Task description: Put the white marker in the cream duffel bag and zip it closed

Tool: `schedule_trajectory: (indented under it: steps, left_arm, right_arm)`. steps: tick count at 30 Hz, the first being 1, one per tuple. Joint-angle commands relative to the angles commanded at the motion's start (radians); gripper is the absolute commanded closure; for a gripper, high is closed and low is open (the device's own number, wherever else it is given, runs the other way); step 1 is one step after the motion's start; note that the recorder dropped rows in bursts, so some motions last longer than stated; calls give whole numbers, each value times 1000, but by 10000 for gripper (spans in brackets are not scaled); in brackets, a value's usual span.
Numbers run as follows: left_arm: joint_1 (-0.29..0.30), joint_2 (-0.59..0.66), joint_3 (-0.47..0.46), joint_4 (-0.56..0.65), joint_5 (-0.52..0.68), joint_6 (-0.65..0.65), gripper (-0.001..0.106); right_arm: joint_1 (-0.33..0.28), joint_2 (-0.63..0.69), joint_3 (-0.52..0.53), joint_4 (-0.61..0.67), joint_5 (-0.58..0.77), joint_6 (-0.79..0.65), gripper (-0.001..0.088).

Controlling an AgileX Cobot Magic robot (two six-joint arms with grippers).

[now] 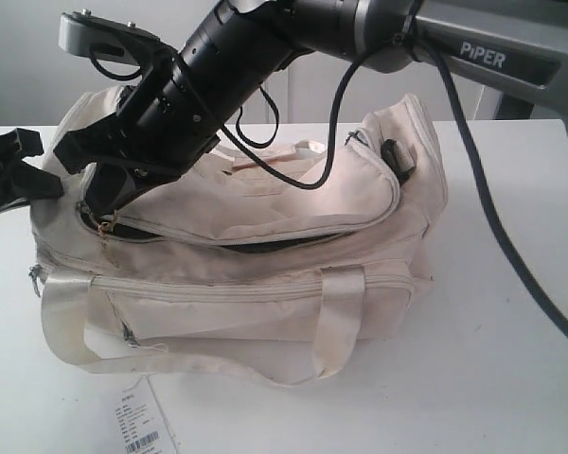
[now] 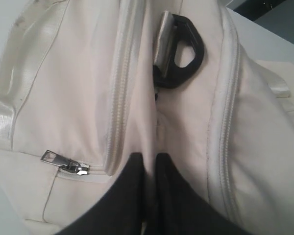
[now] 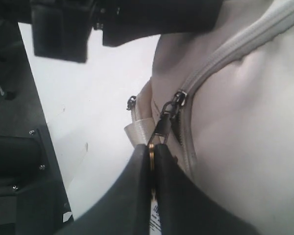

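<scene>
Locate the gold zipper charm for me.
In the exterior view the charm is at the left end of the bag, pinched in the shut right gripper, which has reached across. It hangs from the main zipper's slider.

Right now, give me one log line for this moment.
right gripper: shut on gold zipper charm | left gripper: pinching cream duffel bag end | main zip: gap showing | white marker: not visible

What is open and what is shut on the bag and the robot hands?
top zipper: partly open, dark gap along the front.
front pocket zipper: closed.
left gripper: shut, pinching fabric of the cream duffel bag.
right gripper: shut on the gold zipper charm.
white marker: not in sight.
</scene>
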Motion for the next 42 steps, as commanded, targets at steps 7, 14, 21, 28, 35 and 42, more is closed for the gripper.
schedule_trajectory:
  steps: [7,14,21,28,35,42]
  left_arm:
    - [0,0,0,-29,-5,14,1050]
    - [0,0,0,-37,-12,14,1050]
    - [0,0,0,-39,-12,14,1050]
    - [0,0,0,-43,-12,16,1050]
    - [0,0,0,-43,-12,16,1050]
    - [0,0,0,-43,-12,16,1050]
  right_arm:
    - [0,0,0,0,34,5,868]
    - [0,0,0,-4,72,12,868]
    - [0,0,0,-56,72,40,868]
    - [0,0,0,-100,72,76,868]
    - [0,0,0,-116,72,97,868]
    - [0,0,0,-135,72,104,868]
